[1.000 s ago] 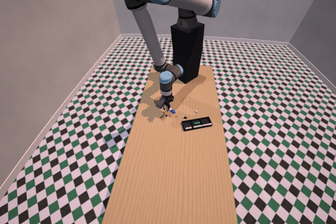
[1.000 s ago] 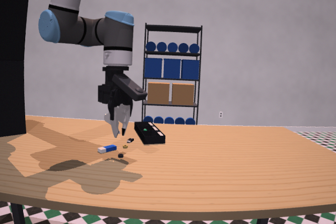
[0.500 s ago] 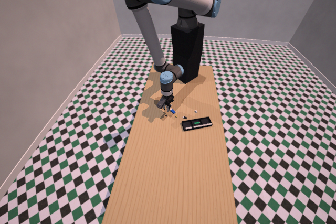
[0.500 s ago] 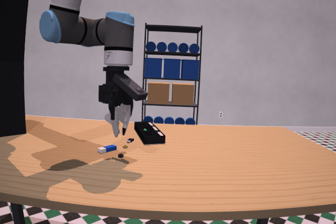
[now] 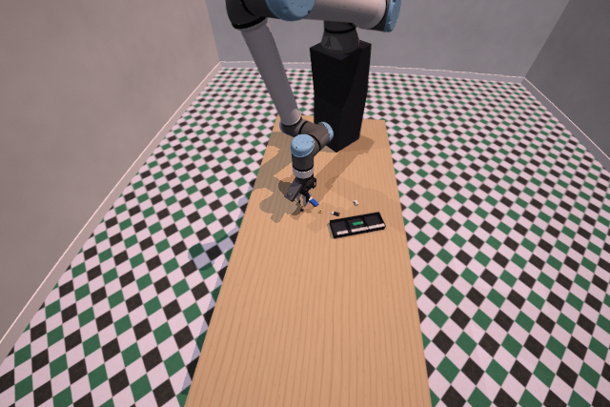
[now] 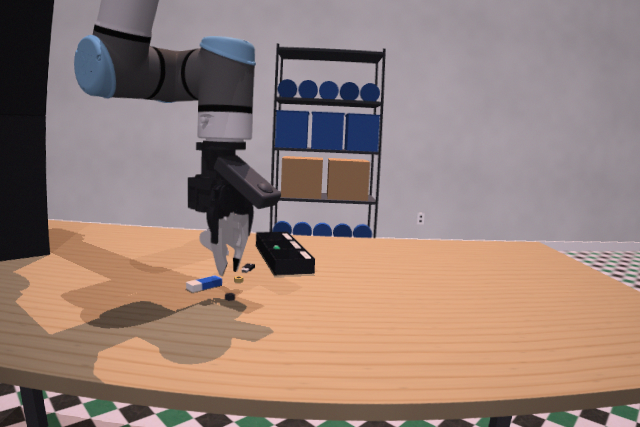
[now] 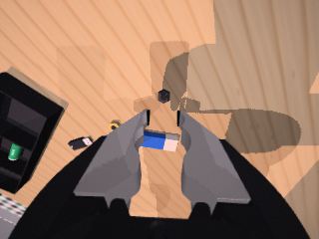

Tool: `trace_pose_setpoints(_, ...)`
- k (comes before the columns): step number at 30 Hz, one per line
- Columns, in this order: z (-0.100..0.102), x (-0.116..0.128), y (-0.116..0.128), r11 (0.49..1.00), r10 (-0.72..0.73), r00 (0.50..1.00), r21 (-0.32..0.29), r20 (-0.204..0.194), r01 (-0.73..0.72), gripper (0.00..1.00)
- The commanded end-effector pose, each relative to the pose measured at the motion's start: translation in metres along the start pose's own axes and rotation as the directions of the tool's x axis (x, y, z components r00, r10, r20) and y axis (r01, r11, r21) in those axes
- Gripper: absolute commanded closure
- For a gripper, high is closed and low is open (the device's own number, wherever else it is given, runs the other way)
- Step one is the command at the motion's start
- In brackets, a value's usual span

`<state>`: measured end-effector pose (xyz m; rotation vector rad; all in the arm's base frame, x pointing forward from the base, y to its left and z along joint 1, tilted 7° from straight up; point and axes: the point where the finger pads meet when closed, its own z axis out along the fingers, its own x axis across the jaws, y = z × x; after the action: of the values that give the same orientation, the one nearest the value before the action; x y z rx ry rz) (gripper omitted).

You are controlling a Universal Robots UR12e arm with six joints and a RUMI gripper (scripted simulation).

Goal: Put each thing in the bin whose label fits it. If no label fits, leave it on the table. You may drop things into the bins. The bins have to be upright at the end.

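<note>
My gripper [image 6: 227, 264] hangs a little above the table, fingers pointing down and a narrow gap apart, with nothing between them. In the wrist view the gripper [image 7: 162, 117] frames a blue and white eraser [image 7: 159, 141] that lies flat on the table below; the eraser also shows in the side view [image 6: 203, 283]. A black nut [image 7: 163, 96] lies just beyond the fingertips. A yellow nut [image 7: 115, 123] and a black USB stick [image 7: 80, 142] lie toward the bin. The black three-compartment bin [image 6: 284, 252] stands upright and holds a green item [image 7: 15, 151].
A small white item [image 5: 355, 202] lies on the table behind the bin [image 5: 356, 226]. The arm's black pedestal [image 5: 340, 94] stands at the table's far end. A shelf rack [image 6: 328, 143] stands by the back wall, off the table.
</note>
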<state>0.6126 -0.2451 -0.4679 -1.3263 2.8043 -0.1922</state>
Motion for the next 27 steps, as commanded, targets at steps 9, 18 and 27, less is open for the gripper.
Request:
trace_pose_setpoints(9, 0.031, 0.000, -0.001, 1.000, 0.000, 1.000, 0.001, 0.000, 0.000, 0.82)
trace_pose_setpoints(18, 0.039, 0.000, -0.001, 1.000, 0.000, 1.000, 0.001, 0.000, 0.000, 0.82)
trace_pose_setpoints(27, 0.043, 0.000, -0.001, 1.000, 0.000, 1.000, 0.001, 0.000, 0.000, 0.82)
